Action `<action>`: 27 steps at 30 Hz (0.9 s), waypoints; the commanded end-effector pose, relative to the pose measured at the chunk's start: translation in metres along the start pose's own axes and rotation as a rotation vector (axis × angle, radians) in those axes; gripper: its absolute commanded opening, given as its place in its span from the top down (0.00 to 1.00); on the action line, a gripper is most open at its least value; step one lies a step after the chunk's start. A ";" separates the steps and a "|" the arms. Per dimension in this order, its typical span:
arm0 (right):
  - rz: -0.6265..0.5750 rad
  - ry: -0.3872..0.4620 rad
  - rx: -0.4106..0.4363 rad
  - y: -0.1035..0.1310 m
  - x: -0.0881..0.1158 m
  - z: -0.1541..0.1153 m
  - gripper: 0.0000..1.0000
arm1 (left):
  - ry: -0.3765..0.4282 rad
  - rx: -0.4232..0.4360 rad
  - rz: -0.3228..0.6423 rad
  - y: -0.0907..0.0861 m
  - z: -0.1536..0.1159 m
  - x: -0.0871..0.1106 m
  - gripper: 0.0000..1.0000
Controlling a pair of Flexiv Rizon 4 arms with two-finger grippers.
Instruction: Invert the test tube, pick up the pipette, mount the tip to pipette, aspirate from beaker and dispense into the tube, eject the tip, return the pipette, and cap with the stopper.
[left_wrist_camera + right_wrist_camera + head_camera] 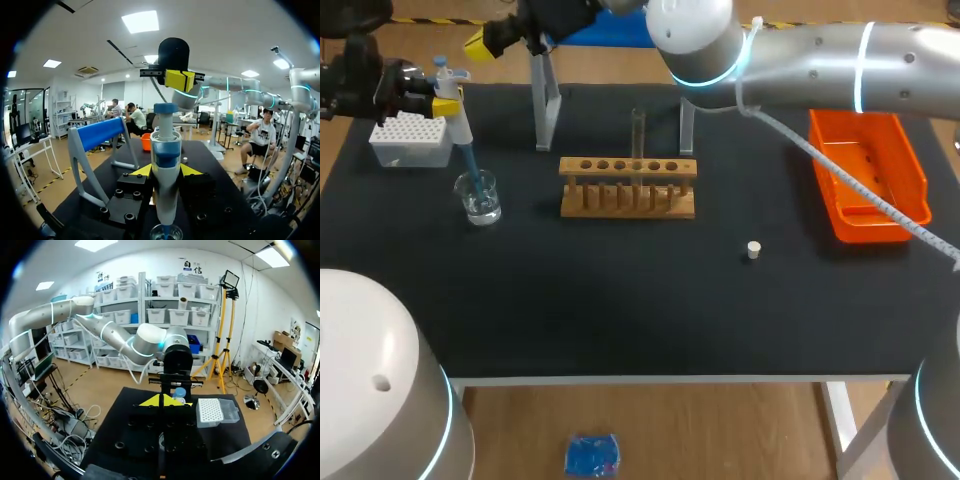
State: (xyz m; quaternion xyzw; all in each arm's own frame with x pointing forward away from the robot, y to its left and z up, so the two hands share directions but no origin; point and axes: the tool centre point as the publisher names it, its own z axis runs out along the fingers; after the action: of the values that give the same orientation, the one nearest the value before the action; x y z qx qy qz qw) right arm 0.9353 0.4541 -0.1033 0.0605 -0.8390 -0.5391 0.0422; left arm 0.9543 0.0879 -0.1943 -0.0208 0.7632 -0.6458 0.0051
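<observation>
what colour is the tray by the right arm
Orange tray, clearest in head view.

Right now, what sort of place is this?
Probably a lab bench set-up: a wooden test tube rack, a tip box, and a pipette dipped into a beaker.

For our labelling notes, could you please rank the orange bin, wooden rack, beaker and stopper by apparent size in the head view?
1. orange bin
2. wooden rack
3. beaker
4. stopper

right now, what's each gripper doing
left gripper: closed on the white and blue plastic pipette
right gripper: closed, nothing seen in it
</observation>
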 end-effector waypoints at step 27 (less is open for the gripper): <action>-0.009 0.068 -0.048 0.014 -0.020 0.043 1.00 | 0.002 0.000 0.002 0.001 0.000 -0.001 1.00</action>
State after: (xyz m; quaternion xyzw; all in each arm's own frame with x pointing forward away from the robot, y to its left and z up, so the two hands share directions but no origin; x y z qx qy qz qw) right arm 0.9445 0.4989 -0.1079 0.0806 -0.8217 -0.5602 0.0673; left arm 0.9543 0.0879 -0.1943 -0.0208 0.7631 -0.6459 0.0051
